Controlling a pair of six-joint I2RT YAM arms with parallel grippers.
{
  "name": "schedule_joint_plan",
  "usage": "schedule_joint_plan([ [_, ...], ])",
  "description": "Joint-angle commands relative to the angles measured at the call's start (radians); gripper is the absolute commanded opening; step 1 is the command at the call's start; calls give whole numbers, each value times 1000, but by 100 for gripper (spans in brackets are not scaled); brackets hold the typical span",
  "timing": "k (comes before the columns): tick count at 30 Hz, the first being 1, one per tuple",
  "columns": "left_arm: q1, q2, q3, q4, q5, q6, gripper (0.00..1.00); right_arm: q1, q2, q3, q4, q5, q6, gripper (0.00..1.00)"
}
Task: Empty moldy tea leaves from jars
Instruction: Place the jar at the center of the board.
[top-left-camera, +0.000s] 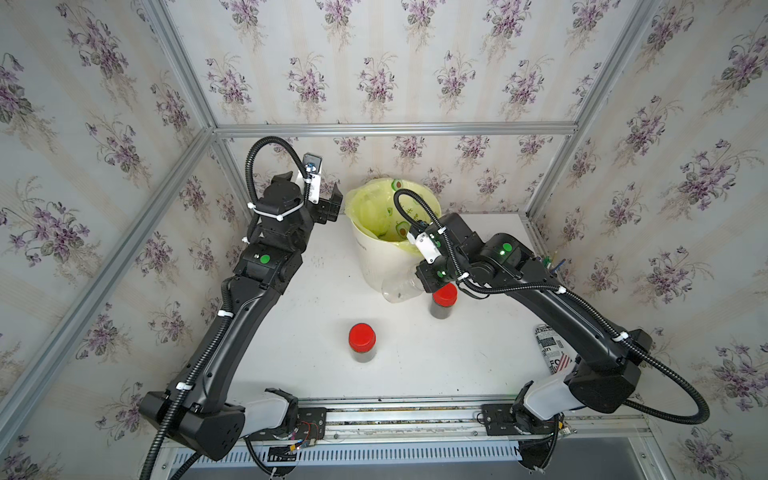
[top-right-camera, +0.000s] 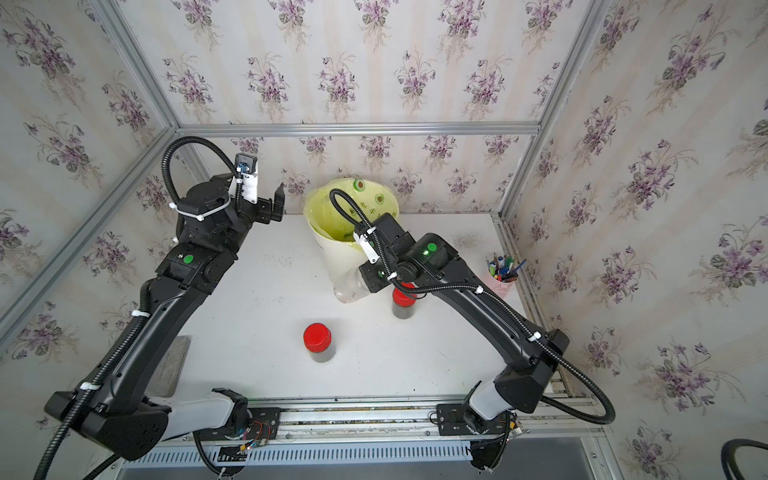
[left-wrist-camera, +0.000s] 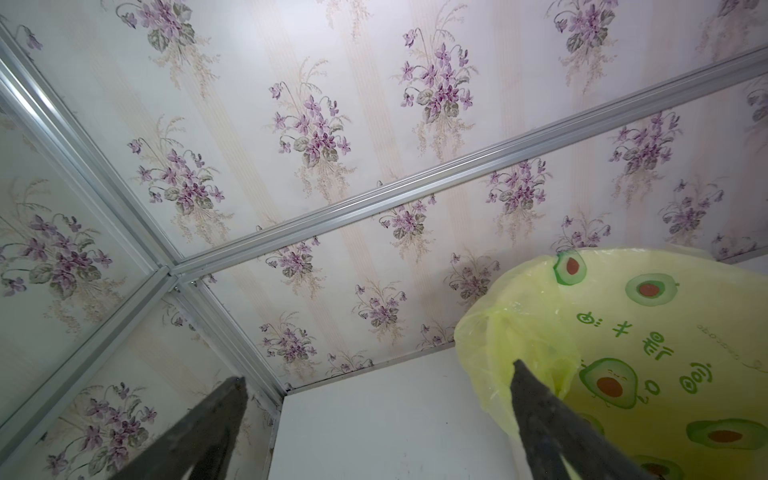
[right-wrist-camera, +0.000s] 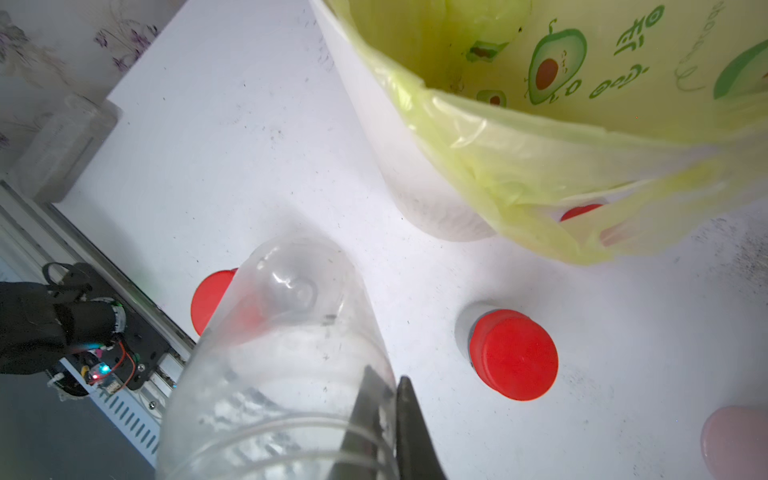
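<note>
I'm clamping right end effector (right-wrist-camera: 385, 374) on the empty clear plastic jar (right-wrist-camera: 282, 332); left end effector (left-wrist-camera: 378, 372) gaping, holding nothing; full red-capped jar (top-left-camera: 444, 300) sitting just beneath right.

We see a white table (top-left-camera: 478, 353) flecked with dark crumbs, on it a cream bin (top-left-camera: 374, 257), one red-capped jar (top-left-camera: 362, 343) standing alone, a second red-capped jar (top-left-camera: 444, 301) near the bin, a pink pen cup (top-right-camera: 505, 284).

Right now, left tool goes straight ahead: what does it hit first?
Probably the yellow bag, clipped at its rim; dead centre of the left tool looks free to the back wall. Depth unclear.
</note>
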Motion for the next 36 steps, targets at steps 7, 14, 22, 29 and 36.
schedule_joint_plan([
  [7, 9, -54, -50, 17, 79, -145, 100, 62, 51, -117, -67, 117, 67, 0],
  [14, 14, -79, -76, 17, 86, -166, 100, 93, 88, -167, -61, 172, 110, 0],
  [22, 14, -82, -87, 17, 85, -171, 100, 118, 160, -175, -55, 214, 132, 0],
  [29, 14, -93, -100, 15, 78, -174, 100, 137, 200, -186, -48, 257, 159, 0],
  [36, 15, -100, -103, 16, 78, -175, 100, 148, 212, -231, 10, 270, 181, 0],
])
